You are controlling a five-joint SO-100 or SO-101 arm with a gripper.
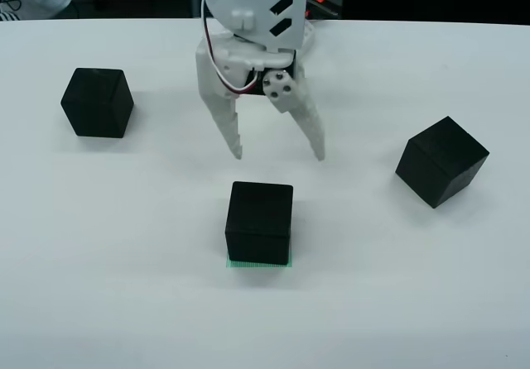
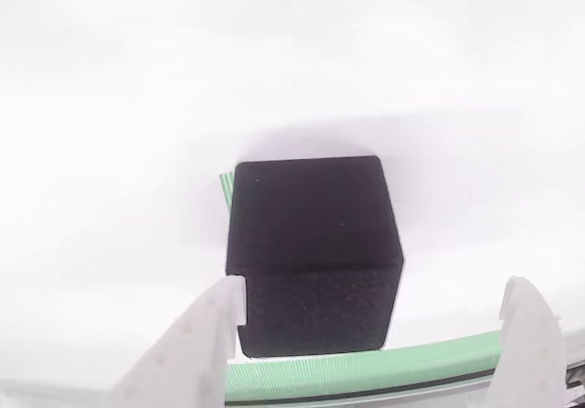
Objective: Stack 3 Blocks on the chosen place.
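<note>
Hanging just above the centre of the main view, the white gripper (image 1: 280, 151) has its two fingers spread apart with nothing between them, tips pointing down at the table (image 1: 124, 286) a little behind the middle block. That block (image 1: 259, 222) sits in the lower centre of the frame on the green square (image 1: 258, 263), of which a thin striped strip peeks out along the block's front edge; this placement makes sense as the base of the stack, since the patch is about as wide as one face. In the gripper-mounted view the same block (image 2: 315, 252) fills the centre, with a green sliver (image 2: 226, 187) at its upper-left corner, and the fingers (image 2: 196, 344) stand on either side of it at the bottom of the frame, wider than the block. Two more blocks wait on the bare table: one at the upper left (image 1: 97, 102), square to the camera, and one at the right (image 1: 441, 161), turned on a diagonal. By my reading, one block is placed and two remain to be fetched.
</note>
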